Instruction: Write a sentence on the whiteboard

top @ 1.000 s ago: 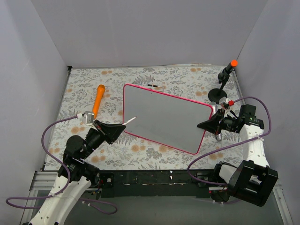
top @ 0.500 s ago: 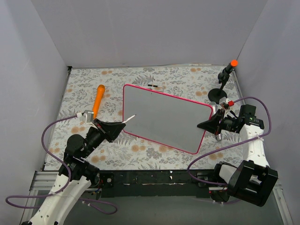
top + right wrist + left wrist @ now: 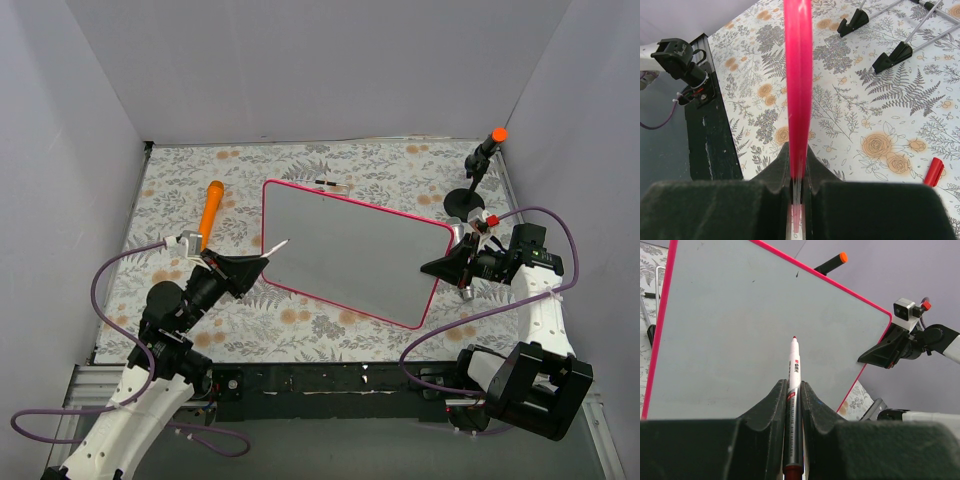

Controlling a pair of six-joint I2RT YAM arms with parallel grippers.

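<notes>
A worktop covered in a pale cloth printed with ferns and orange flowers sits inside white walls, seen from above. The whiteboard, a large glossy board with a thin pink-red frame, is held up at a slant by the right tool above the middle of the worktop, its surface showing plain pale grey. The right tool is clamped on the pink-red frame at the board's right edge, jaws pressed against both faces of the rim. The left tool is at the board's left edge, narrowed tight around a slim white marker pen. The pen's red tip points out over the board's left portion; whether the tip touches the surface cannot be told. An orange stick-shaped object lies on the cloth well left of the board, beyond the left tool. A black stand with an orange tip rises near the far right corner, just behind the right tool. From the right wrist, two small black feet on thin wire legs rest on the cloth beside the frame. A small red pen cap lies on the cloth near the right tool
</notes>
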